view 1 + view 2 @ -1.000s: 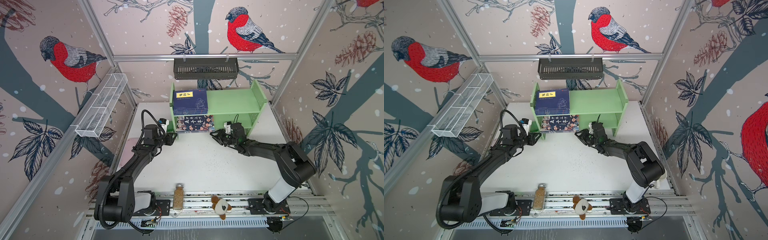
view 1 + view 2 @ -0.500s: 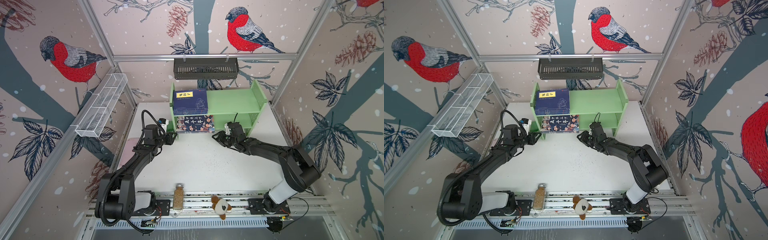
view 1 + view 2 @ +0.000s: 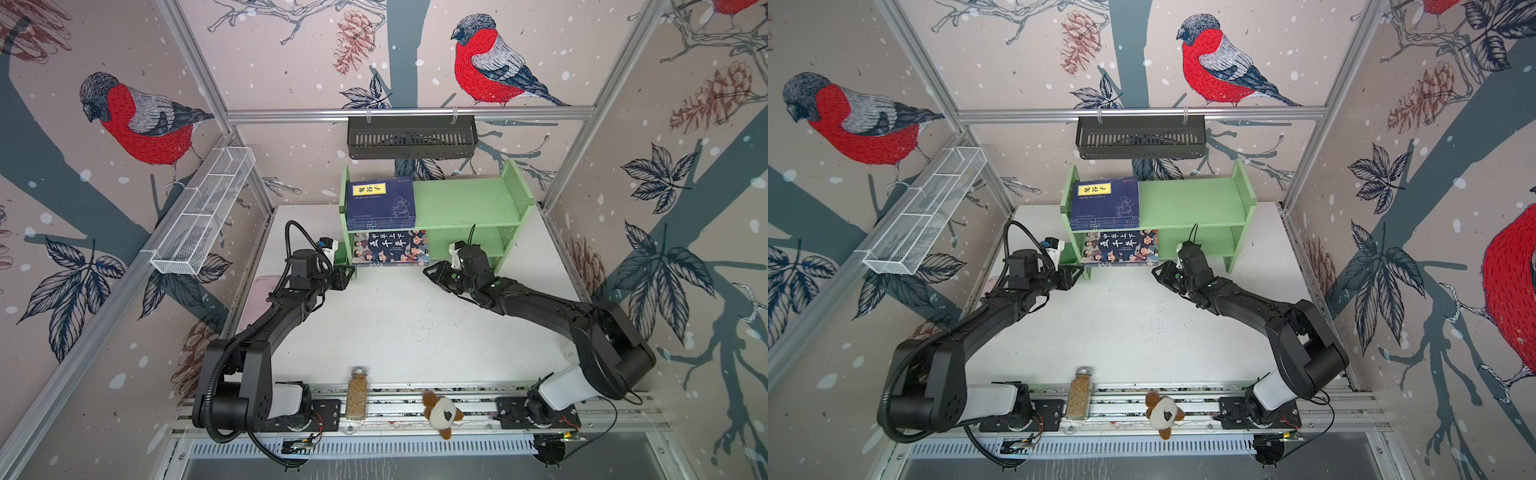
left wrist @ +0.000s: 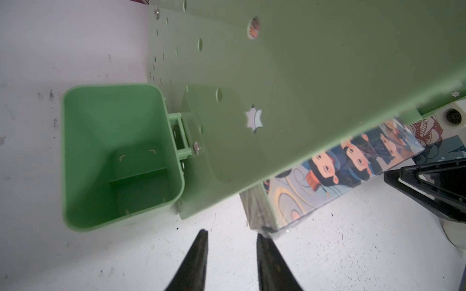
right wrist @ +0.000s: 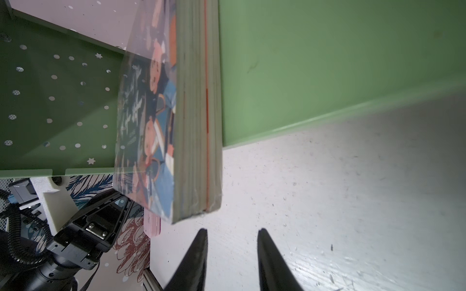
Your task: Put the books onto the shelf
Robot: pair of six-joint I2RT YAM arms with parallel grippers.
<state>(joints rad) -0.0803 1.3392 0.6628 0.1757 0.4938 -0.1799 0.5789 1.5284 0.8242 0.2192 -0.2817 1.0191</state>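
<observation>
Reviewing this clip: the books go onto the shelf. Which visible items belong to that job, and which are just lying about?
Job:
- navy books, stacked on the top tier
- cartoon-cover book, on the lower tier, overhanging its front edge
- green shelf

Lying about:
- black slotted basket
- white wire basket
- glass jar
- plush toy
- pink flat item
</observation>
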